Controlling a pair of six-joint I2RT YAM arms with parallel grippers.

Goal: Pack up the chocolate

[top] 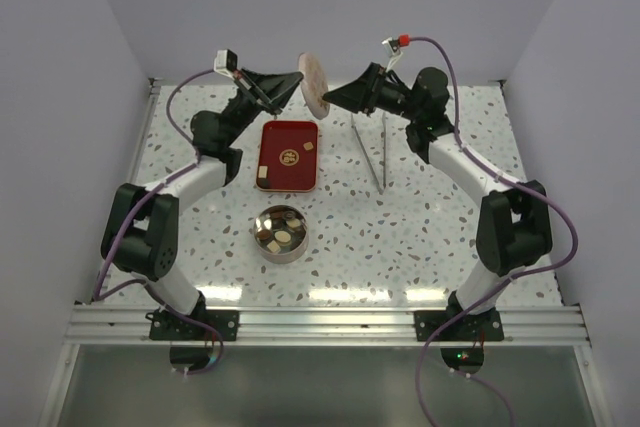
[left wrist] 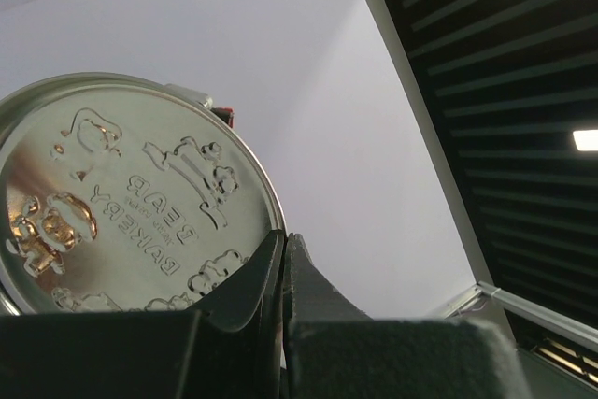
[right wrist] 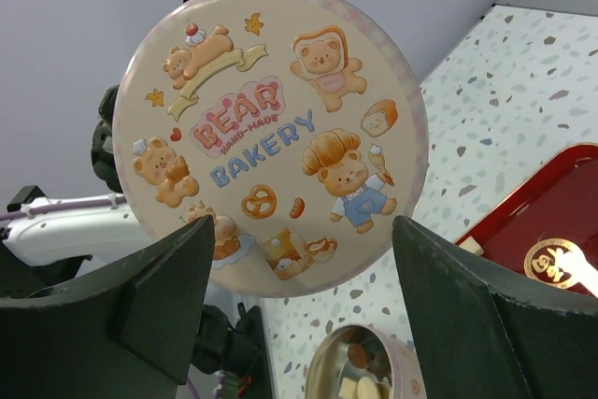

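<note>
1. The left hand (left wrist: 283, 251) is pressed together on the rim of the round lid (right wrist: 271, 137), pinching it. Its wrist view shows the lid's silver underside with the embossed lettering reversed.
2. The lid is held on edge in the air over the far side of the speckled worktop (top: 420, 237), beyond the red tray (top: 272, 137).
3. The right hand (top: 330, 97) faces the printed bear side of the lid with its fingers (right wrist: 159, 306) spread wide. Whether they touch the lid cannot be told.
4. Most of the chocolate (top: 283, 231) lies in the open silver tin (top: 262, 239), dark and pale pieces mixed. The tin stands on the worktop just in front of the tray.
5. Two more pieces lie on the tray: a pale one towards the right edge, and a pale one at the near left corner.
6. A pair of metal tongs (top: 378, 157) lies on the worktop to the right of the tray, apart from it.
</note>
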